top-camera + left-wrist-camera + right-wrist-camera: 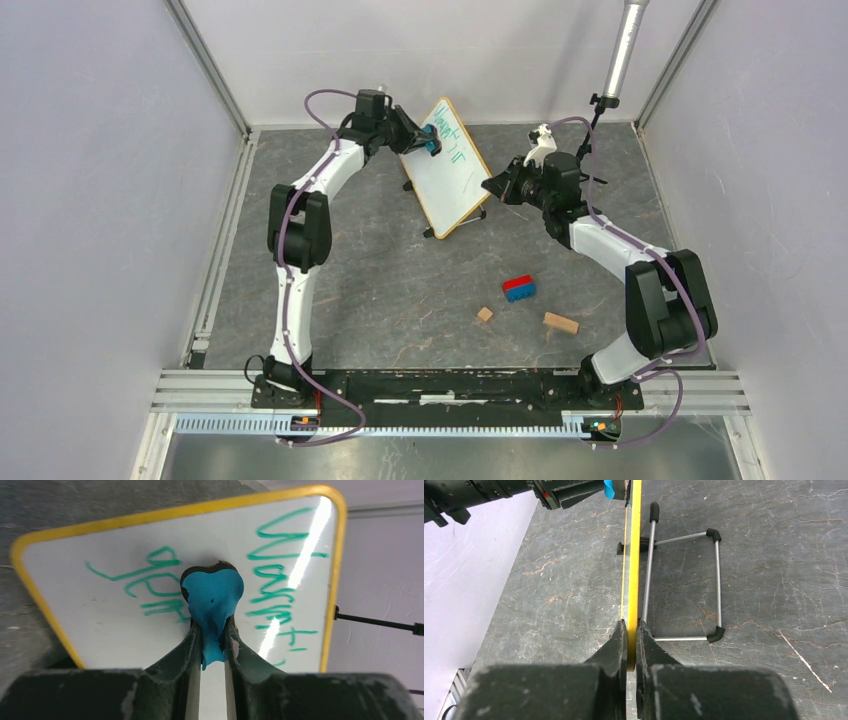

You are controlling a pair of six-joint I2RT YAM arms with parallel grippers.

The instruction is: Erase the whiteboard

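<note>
1. The whiteboard [447, 165] is standing tilted on its wire stand [684, 587] at the far middle of the surface [380, 280], between the two arms. Green writing [280, 580] is covering much of its face.
2. The left claw [212, 630] is pinching a blue eraser pad [212, 597] and seems to be pressing it on the middle of the board, in the gap between two patches of writing.
3. The right claw [631, 630] is clenching the board's yellow frame [634, 555] at one edge and bracing it from the side.
4. To wipe well, the pad should probably be lying flat against the face and sweeping in overlapping strokes across each patch, right out to the frame. Pressure should be moderate, since a hard push could be tipping the board back on its thin stand.
5. The bracing grip should be holding firm while the pad is pushing, or the board may be sliding on the surface.
6. The pad and the left claw's fingers are hiding the writing beneath them and the board's lower part.
7. The right wrist view is showing the board edge-on, so its face is not showing there.
8. From above the writing is too small to read, and real contact between pad and board is hard to confirm.
</note>
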